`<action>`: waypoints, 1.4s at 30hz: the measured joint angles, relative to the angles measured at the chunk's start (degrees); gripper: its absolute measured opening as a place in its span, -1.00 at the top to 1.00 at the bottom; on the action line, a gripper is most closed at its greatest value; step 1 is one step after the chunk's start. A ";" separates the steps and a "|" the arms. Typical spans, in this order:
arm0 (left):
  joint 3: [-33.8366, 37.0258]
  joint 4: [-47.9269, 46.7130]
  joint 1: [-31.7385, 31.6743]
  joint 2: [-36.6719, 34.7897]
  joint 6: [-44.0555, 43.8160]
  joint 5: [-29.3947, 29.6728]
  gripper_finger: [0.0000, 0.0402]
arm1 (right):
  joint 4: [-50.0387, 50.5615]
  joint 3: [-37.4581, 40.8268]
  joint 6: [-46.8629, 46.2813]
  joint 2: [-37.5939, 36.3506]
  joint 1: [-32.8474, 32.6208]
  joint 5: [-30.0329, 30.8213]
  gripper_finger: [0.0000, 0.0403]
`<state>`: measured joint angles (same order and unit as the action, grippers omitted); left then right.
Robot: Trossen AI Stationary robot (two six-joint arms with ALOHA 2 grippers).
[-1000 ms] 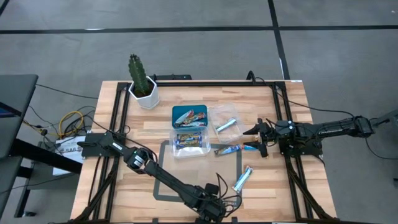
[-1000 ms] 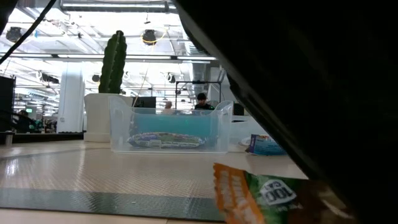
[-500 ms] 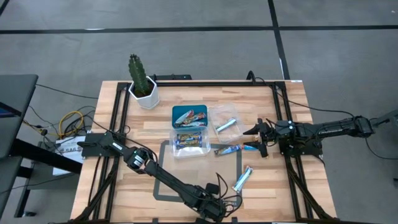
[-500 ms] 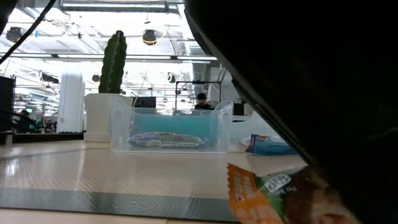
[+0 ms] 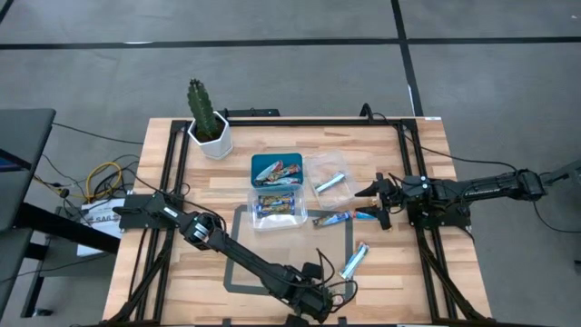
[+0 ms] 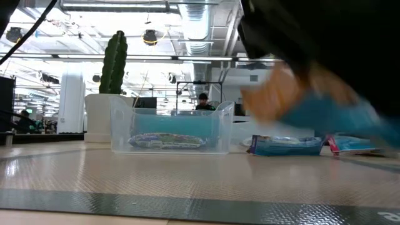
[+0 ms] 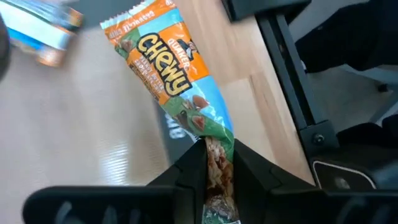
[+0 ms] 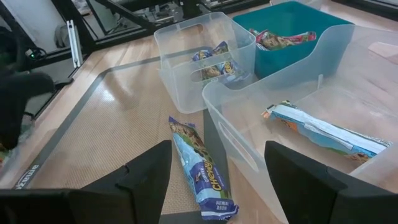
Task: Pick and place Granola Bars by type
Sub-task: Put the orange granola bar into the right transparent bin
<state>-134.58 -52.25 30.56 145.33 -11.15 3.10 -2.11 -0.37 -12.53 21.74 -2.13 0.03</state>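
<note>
Left hand (image 7: pixel 217 171), at the bottom centre of the high view, clamps one orange-green Chewy bar (image 7: pixel 177 87). Right hand (image 8: pixel 214 163), spread wide, hovers above one blue bar (image 8: pixel 200 167) on the surface (image 5: pixel 381 272) beside three tubs.

Over the last second the left gripper (image 7: pixel 217 163), clamped on one end of an orange, green and blue wrapped chewy granola bar (image 7: pixel 169 79), has lifted off the table near the bottom centre of the high view. In the low view the bar has risen from the lower right corner to the upper right. That uncovers a blue wrapped bar (image 6: pixel 284 145) lying at right of centre.
</note>
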 joint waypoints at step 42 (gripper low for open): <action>-0.35 -5.21 -20.47 -16.59 12.85 4.75 0.73 | 0.33 0.01 0.00 -0.04 0.00 0.00 -0.24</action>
<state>-134.93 -57.46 10.09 128.73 1.70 7.85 -1.78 -0.37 -12.53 21.69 -2.13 0.03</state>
